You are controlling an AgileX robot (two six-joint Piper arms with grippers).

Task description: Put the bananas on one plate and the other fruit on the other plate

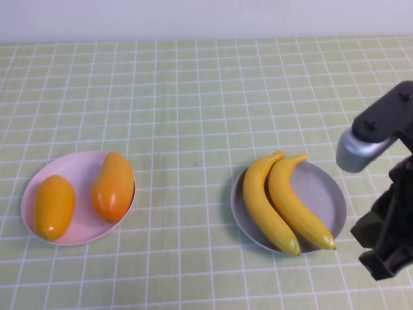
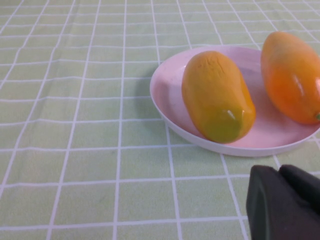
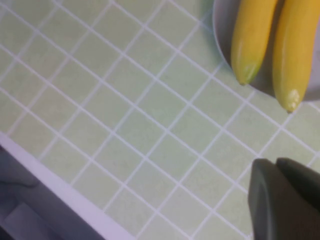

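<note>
— Two bananas lie on the grey plate, two mangoes on the pink plate.

— Grippers?

— Right gripper near the grey plate, left gripper beside the pink; both look closed, holding nothing.

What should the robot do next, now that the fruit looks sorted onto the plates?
Probably just draw the right gripper away and park it. Both bananas already lie on the grey-blue plate, and both mango-like fruits lie on the pale pink plate. The left gripper sits beside the pink plate, holding nothing. No fruit remains on the cloth.
</note>
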